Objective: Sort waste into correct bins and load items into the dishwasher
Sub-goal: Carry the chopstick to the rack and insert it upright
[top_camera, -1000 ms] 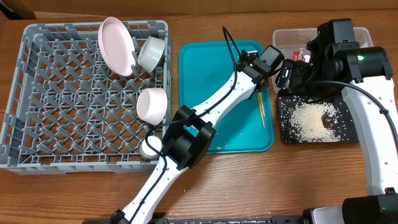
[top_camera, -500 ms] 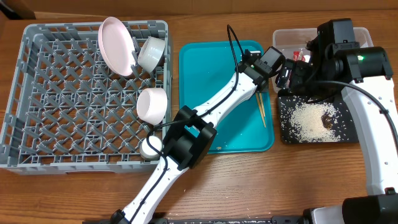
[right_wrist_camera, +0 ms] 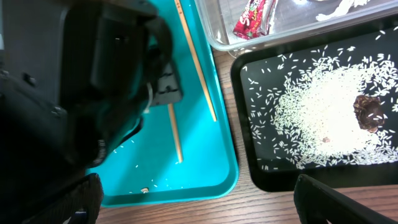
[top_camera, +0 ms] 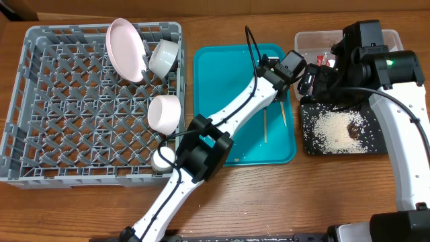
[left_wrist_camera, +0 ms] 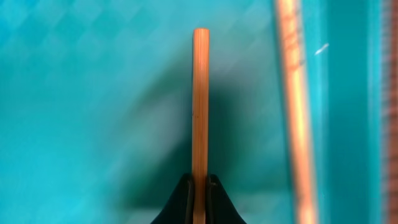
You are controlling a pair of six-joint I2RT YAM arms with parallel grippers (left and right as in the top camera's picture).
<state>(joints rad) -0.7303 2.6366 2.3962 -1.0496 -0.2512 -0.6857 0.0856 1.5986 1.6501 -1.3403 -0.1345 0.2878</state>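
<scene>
Tan chopstick (left_wrist_camera: pixel 200 106), teal serving tray (top_camera: pixel 215 84), white grains (top_camera: pixel 332 128) on black tray (top_camera: pixel 377 142)

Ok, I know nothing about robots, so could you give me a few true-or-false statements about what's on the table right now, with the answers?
1. The left gripper is shut on a chopstick. True.
2. Both chopsticks are in the dish rack. False: one is held, and the other chopstick lies on the teal tray.
3. The rice lies in the black tray. True.
4. The red wrapper lies on the teal tray. False: it is in the clear tub.
5. The pink plate stands in the dish rack. True.
</scene>
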